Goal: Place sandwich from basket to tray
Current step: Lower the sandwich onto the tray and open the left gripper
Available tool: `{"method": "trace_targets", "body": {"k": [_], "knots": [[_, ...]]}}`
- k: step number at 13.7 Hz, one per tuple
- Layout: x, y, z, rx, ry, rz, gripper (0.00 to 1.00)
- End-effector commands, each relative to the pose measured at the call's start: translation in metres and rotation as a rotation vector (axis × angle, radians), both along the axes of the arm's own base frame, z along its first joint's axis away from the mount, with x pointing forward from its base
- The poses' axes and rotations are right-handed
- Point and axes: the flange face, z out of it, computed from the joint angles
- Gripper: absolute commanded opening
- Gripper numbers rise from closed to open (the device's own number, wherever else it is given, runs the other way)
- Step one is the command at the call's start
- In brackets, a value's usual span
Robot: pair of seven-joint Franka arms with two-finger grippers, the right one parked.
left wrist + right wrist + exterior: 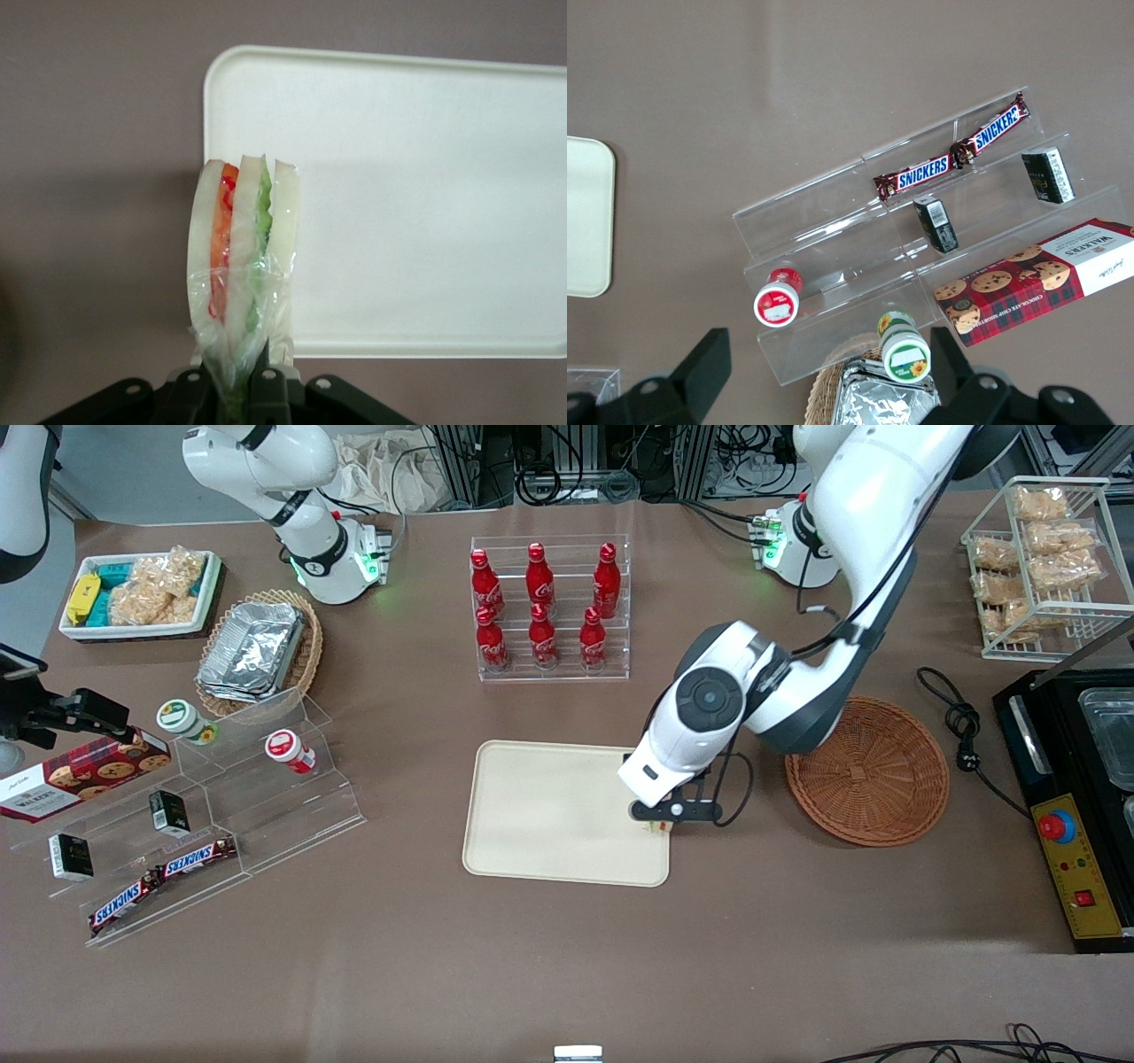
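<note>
1. The gripper (660,825) hangs over the tray (549,815), at its edge toward the working arm's end of the table.
2. The sandwich (241,266) is clamped in the gripper, seemingly straddling that tray edge.
3. The basket (868,771) sits on the table beside the tray, toward the working arm's end.

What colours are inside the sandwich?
Orange-red and green, between pale bread; the sandwich, held by the gripper, shows best in the left wrist view.
</note>
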Motion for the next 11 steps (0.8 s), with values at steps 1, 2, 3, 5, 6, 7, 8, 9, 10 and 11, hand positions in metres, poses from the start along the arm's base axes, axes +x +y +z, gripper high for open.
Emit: {"method": "trace_targets", "body": {"k": [1,2,3,5,6,7,8,9,10,11], "knots": [[0.000,-0.018,-0.032,0.010,-0.009,-0.053,0.06],[-0.001,-0.021,-0.042,0.009,-0.010,-0.062,0.06],[-0.001,-0.023,-0.047,0.001,-0.015,-0.062,0.06],[0.000,-0.024,-0.059,-0.005,-0.026,-0.066,0.07],[0.000,-0.024,-0.064,0.001,-0.022,-0.065,0.15],[0.000,-0.024,-0.065,0.000,-0.020,-0.064,0.23],[0.000,-0.024,-0.065,0.001,-0.019,-0.060,0.42],[0.000,-0.023,-0.064,0.000,-0.020,-0.054,0.56],[0.001,-0.022,-0.063,0.002,-0.018,-0.050,0.86],[0.002,-0.020,-0.061,0.004,-0.016,-0.036,0.99]]}}
